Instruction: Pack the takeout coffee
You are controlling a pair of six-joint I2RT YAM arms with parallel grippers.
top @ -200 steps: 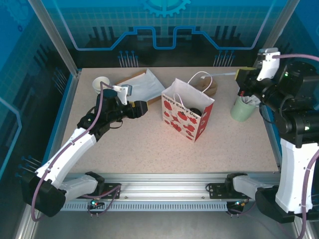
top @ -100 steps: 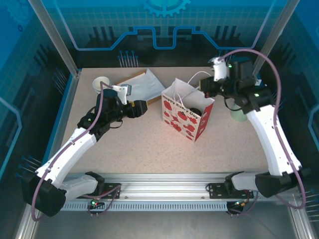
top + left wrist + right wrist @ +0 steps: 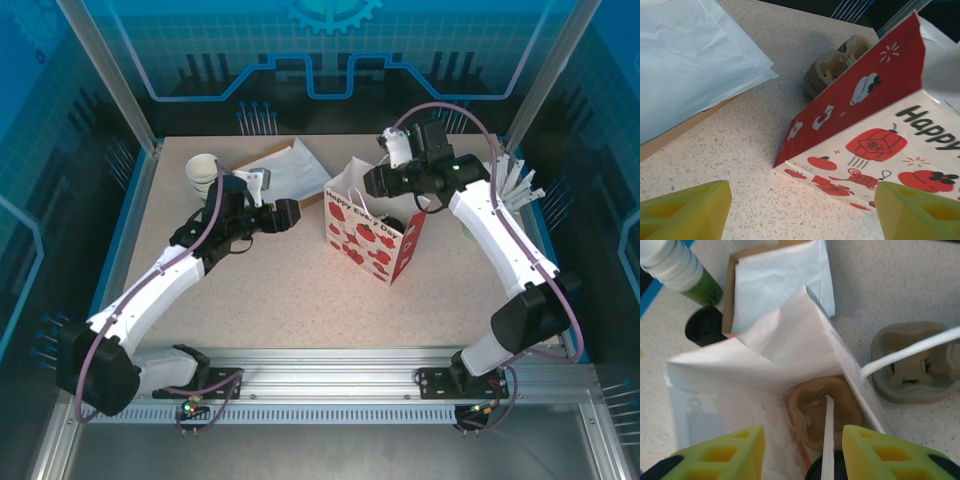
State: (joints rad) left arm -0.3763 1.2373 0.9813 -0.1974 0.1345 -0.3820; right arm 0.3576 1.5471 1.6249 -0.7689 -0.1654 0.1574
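Right gripper (image 3: 802, 442): the yellow-green fingers (image 3: 725, 452) are spread wide and hold nothing. One white straw runs loose through the gap. The gripper points down into the open mouth of the strawberry-print bag (image 3: 765, 372). In the top view it hangs over the bag's far rim.

Takeout coffee (image 3: 812, 474): inside the bag, low down, directly under the right gripper. Only a dark round top shows at the bottom edge of the right wrist view. The body is hidden, and the fingers are not closed on it.

Left gripper (image 3: 800, 200): the fingers (image 3: 685, 210) are wide apart and empty, well above the table (image 3: 300, 290). It sits just left of the bag, facing the corner where the red side panel meets the printed front. It is near the bag but not touching it.

Inside the bag, beside the coffee, lies a brown moulded cup carrier (image 3: 812, 407) on the bag floor.

Just behind the bag, on the table, is a second carrier (image 3: 912, 365) of the same kind.

Behind and left of the bag are white paper sheets (image 3: 285, 168) on a brown card backing.

Farther left, past the sheets, is a stack of white paper cups (image 3: 203, 170).

To the right of the bag, white sticks (image 3: 515, 180) fan out from behind the right arm.
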